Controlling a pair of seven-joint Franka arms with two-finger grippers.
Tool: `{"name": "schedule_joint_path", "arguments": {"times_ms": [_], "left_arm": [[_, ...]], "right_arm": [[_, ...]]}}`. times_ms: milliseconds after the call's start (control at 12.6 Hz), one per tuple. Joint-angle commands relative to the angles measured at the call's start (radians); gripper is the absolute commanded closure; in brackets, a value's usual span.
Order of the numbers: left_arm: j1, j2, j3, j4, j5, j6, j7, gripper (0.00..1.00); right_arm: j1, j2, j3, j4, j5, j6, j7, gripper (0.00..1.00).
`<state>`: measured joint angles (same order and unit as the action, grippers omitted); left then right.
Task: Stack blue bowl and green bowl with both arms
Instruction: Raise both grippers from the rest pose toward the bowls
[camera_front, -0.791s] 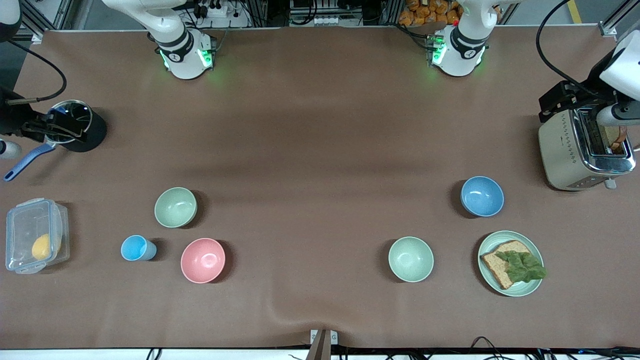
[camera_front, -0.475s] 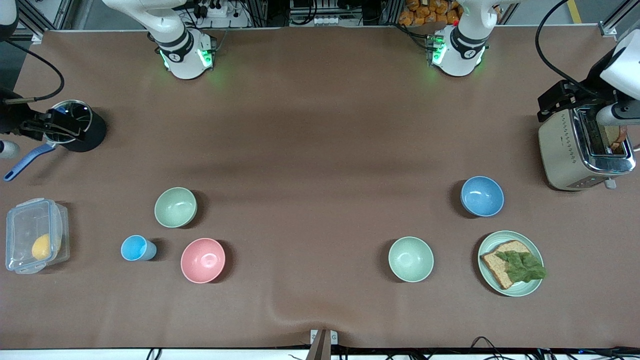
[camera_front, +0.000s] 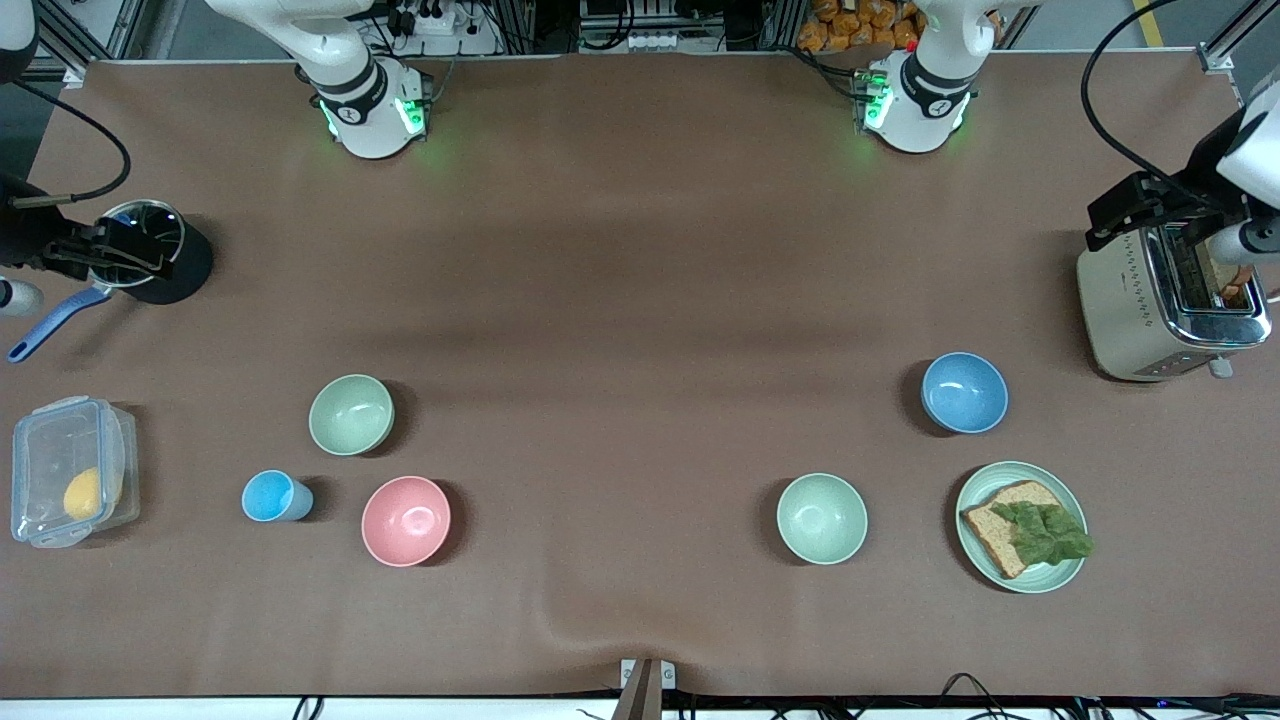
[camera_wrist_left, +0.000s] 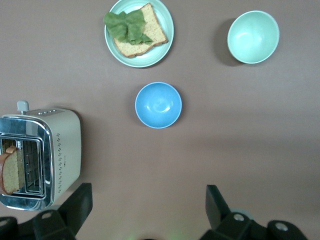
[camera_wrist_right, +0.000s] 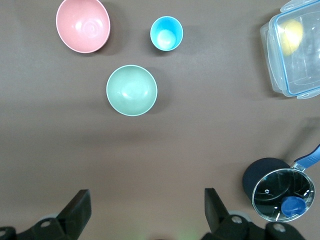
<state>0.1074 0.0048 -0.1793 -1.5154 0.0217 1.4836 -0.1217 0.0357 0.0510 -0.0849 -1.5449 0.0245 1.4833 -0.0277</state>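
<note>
The blue bowl (camera_front: 964, 392) (camera_wrist_left: 158, 105) stands upright toward the left arm's end of the table, farther from the front camera than the plate. The sage green bowl (camera_front: 350, 414) (camera_wrist_right: 131, 90) stands toward the right arm's end, beside the pink bowl and the cup. My left gripper (camera_front: 1150, 210) (camera_wrist_left: 147, 205) hangs high by the toaster, open and holding nothing. Just as high, by the black pot, my right gripper (camera_front: 90, 255) (camera_wrist_right: 147, 205) is open and holds nothing. Neither gripper touches a bowl.
A paler mint bowl (camera_front: 822, 518) and a plate with bread and lettuce (camera_front: 1021, 575) lie near the blue bowl, with a toaster (camera_front: 1130, 300) at that end. Pink bowl (camera_front: 405, 520), light-blue cup (camera_front: 268, 496), lidded pot (camera_front: 150, 250) and plastic box (camera_front: 70, 470) surround the green bowl.
The left arm's hand has shifted a little toward its own end of the table, above the toaster. The right arm and all the bowls have stayed put.
</note>
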Motion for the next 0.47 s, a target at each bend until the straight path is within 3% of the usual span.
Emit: {"name": "schedule_joint_path", "arguments": {"times_ms": [0,395], "left_arm": [[0.035,0.035,0.0,-0.012,-0.023,0.006,0.001,0.0],[0.093,0.035,0.0,-0.251,-0.011,0.238,0.002,0.0]], "right_arm": [[-0.019,0.019,0.014,-0.023,-0.015,0.015,-0.006,0.0],[-0.026,0.197,0.013,-0.055,-0.014,0.175,-0.005,0.0]]}}
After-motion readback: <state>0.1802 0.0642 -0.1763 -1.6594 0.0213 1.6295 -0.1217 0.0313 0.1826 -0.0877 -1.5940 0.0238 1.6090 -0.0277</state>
